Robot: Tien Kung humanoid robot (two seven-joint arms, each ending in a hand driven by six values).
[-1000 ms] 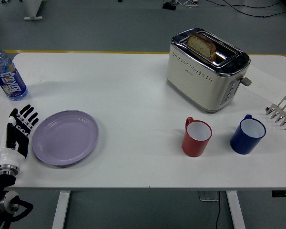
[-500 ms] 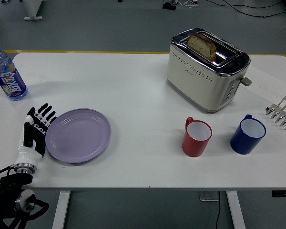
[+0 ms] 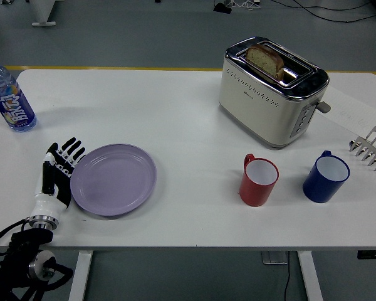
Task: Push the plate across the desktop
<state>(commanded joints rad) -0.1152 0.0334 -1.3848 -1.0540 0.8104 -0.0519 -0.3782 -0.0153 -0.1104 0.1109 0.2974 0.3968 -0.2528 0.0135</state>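
A lilac plate (image 3: 113, 179) lies flat on the white table (image 3: 175, 119), left of the middle. My left hand (image 3: 59, 170) comes in from the lower left, its fingers straight and spread, held edge-on against the plate's left rim. It holds nothing. The right hand is out of view.
A water bottle (image 3: 9, 96) stands at the far left. A toaster (image 3: 271, 89) with a bread slice stands at the back right. A red mug (image 3: 258, 180) and a blue mug (image 3: 325, 177) stand right of the plate. A metal rack (image 3: 371, 148) sits at the right edge.
My left hand has moved right, and the plate has slid right with it across the table, towards the red mug.
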